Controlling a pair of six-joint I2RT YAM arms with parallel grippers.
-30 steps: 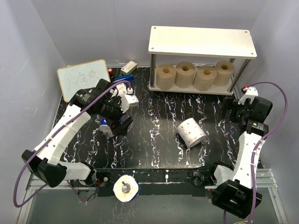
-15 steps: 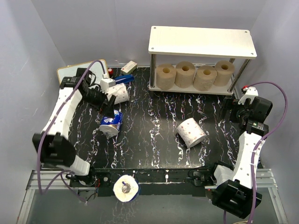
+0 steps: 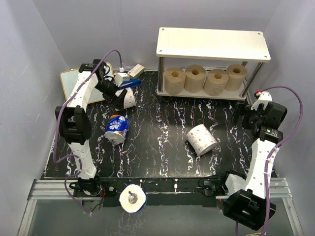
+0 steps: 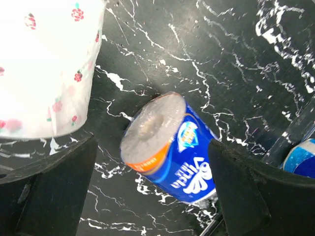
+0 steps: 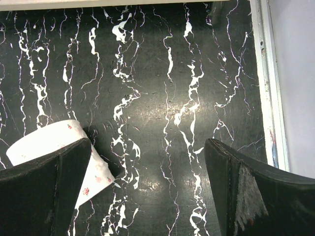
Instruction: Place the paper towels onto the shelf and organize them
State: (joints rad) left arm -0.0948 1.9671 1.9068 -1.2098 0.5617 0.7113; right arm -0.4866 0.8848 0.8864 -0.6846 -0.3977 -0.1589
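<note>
Four tan rolls [image 3: 204, 78] stand in a row on the lower tier of the shelf [image 3: 211, 43]; its top board carries none. Loose on the surface [image 3: 162, 157] are a blue-wrapped roll [image 3: 117, 129] on its side at left, a flower-printed white roll [image 3: 126, 98] just behind it, and a second white roll [image 3: 202, 139] right of centre (a further roll [image 3: 133, 198] sits at the near edge by the arm bases). The left claw [image 4: 151, 142] hangs above the blue-wrapped roll, fingers spread wide, holding nothing. The right claw [image 5: 147, 142] is likewise spread and empty, near the second white roll. Judged step: selecting the next roll to pick up. The next move calls for descent over one roll, then closure across its body.
</note>
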